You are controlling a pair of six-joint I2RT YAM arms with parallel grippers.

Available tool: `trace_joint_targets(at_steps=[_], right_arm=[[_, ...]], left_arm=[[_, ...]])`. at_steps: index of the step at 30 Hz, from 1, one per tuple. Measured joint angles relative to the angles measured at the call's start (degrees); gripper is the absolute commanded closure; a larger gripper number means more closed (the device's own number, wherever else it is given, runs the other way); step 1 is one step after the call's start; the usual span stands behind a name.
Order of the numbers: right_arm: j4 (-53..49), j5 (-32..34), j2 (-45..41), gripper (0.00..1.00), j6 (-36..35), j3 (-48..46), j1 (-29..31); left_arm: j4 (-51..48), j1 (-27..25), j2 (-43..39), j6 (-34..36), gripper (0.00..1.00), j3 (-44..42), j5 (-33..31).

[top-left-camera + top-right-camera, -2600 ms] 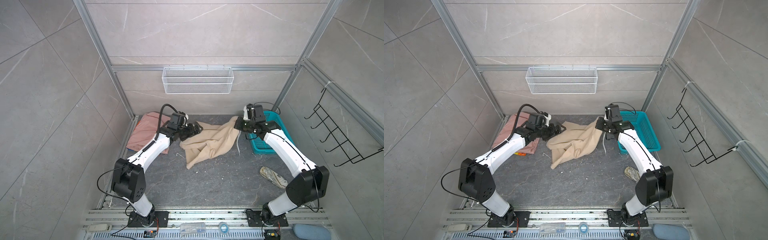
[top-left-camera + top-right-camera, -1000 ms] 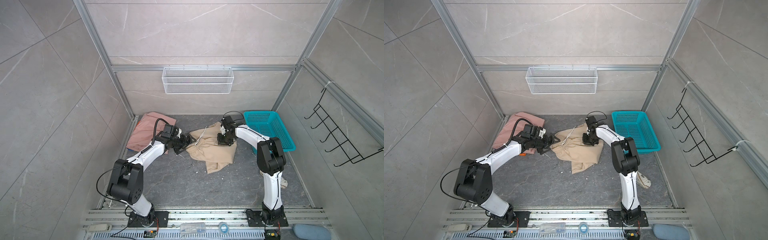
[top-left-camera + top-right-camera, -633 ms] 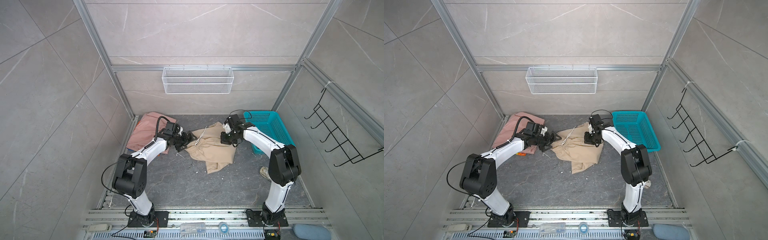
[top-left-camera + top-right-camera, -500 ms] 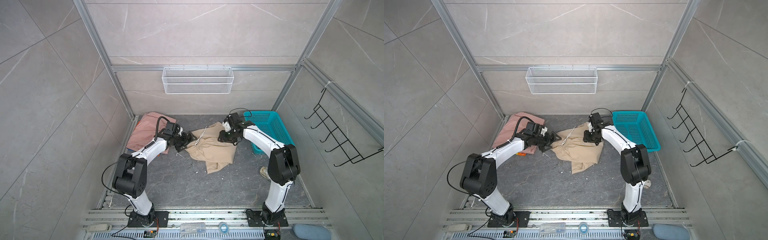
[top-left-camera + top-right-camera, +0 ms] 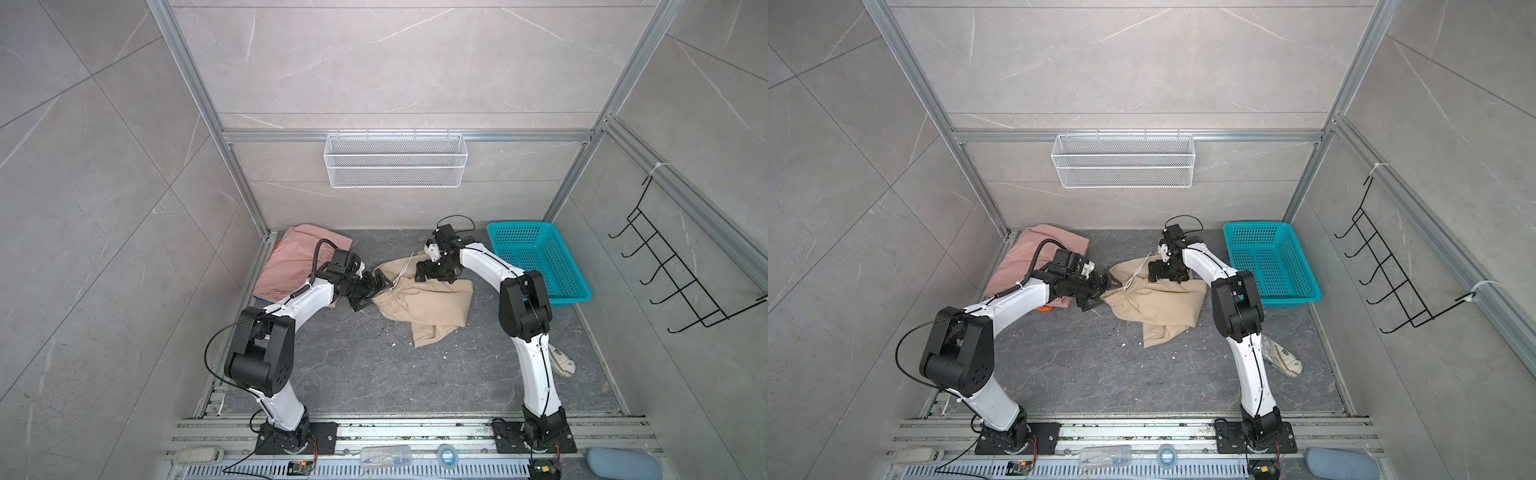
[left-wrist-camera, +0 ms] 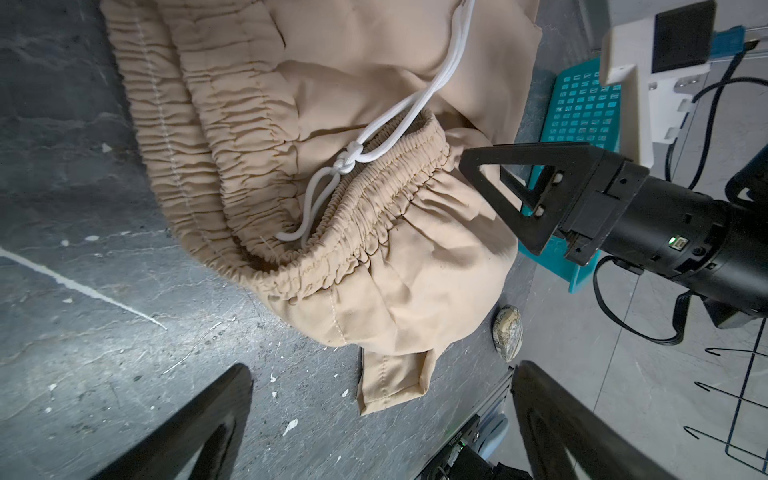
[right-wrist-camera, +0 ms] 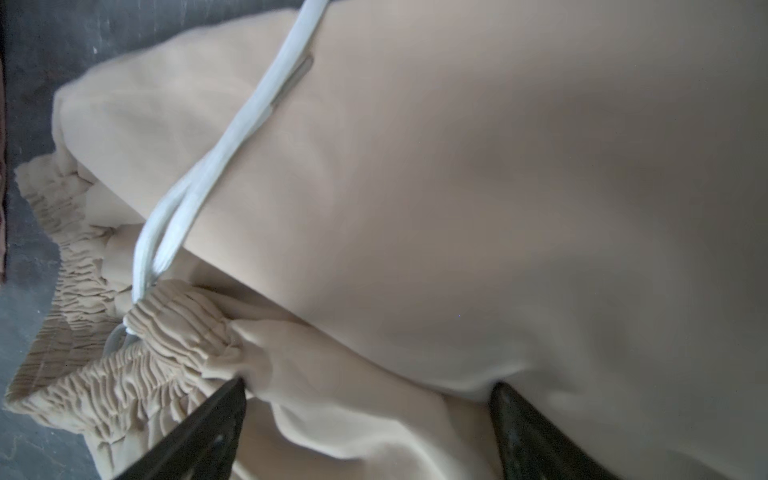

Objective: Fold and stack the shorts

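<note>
The beige shorts (image 5: 428,303) lay crumpled at the middle of the table (image 5: 353,374), with the pink shorts (image 5: 291,262) at the far left. The left gripper (image 5: 378,291) stood wide open at the beige waistband's left end. The right gripper (image 5: 434,277), jaws spread, sat over the far fabric.

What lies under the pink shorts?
Only thin orange and blue edges show from under the pink shorts, at their near side. The shorts cover the rest, so what they are cannot be told.

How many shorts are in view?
2: pink shorts at the back left, beige shorts in the middle of the floor. Orange and blue slivers under the pink pair may be more, mostly hidden.
</note>
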Motion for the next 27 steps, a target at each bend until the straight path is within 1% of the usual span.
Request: trace_joint_targets(at_steps=[3, 6, 9, 10, 13, 16, 19, 21, 23, 25, 27], right_arm=[[-0.92, 0.92, 0.52, 0.46, -0.96, 0.17, 2.32], [-1.31, 1.31, 0.52, 0.71, -1.51, 0.17, 3.98], [-1.51, 1.57, 0.52, 0.94, -1.07, 0.15, 4.44], [-1.53, 1.66, 0.42, 0.99, -0.92, 0.15, 4.37], [-2.14, 2.27, -0.28, 1.0, -0.04, 0.46, 4.07], [-4.52, 3.37, -1.68, 1.0, 0.63, 3.26, 3.74], [-5.81, 4.24, -6.03, 1.0, 1.6, 5.18, 3.54], [-6.1, 4.9, -11.5, 1.0, 2.54, 4.92, 3.63], [-5.22, 5.6, -18.36, 1.0, 3.52, 2.29, 4.17], [-3.1, 6.16, -26.16, 1.0, 4.94, -3.74, 5.7], [-0.09, 6.03, -33.27, 0.92, 6.95, -12.13, 8.92]], left_arm=[[0.02, 0.0, 0.0, 0.02, 0.0, 0.0, 0.0], [0.02, 0.0, 0.0, 0.04, 0.0, 0.0, 0.02], [0.02, 0.0, 0.0, 0.17, 0.0, 0.0, 0.0], [0.02, 0.0, 0.0, 0.2, 0.0, 0.0, 0.0], [-0.04, 0.02, 0.04, 0.39, 0.0, 0.04, 0.0], [-0.68, 0.35, 0.83, 0.81, 0.0, 1.36, 0.09], [-1.55, 1.09, 2.6, 1.27, 0.0, 4.66, 0.24], [-1.55, 1.9, 3.72, 1.4, 0.0, 7.17, 0.44], [-1.46, 2.82, 4.35, 1.55, 0.0, 9.07, 0.61], [-1.49, 3.91, 4.46, 1.68, 0.0, 10.03, 1.09], [-1.51, 5.11, 4.59, 1.73, 0.0, 10.6, 1.68]])
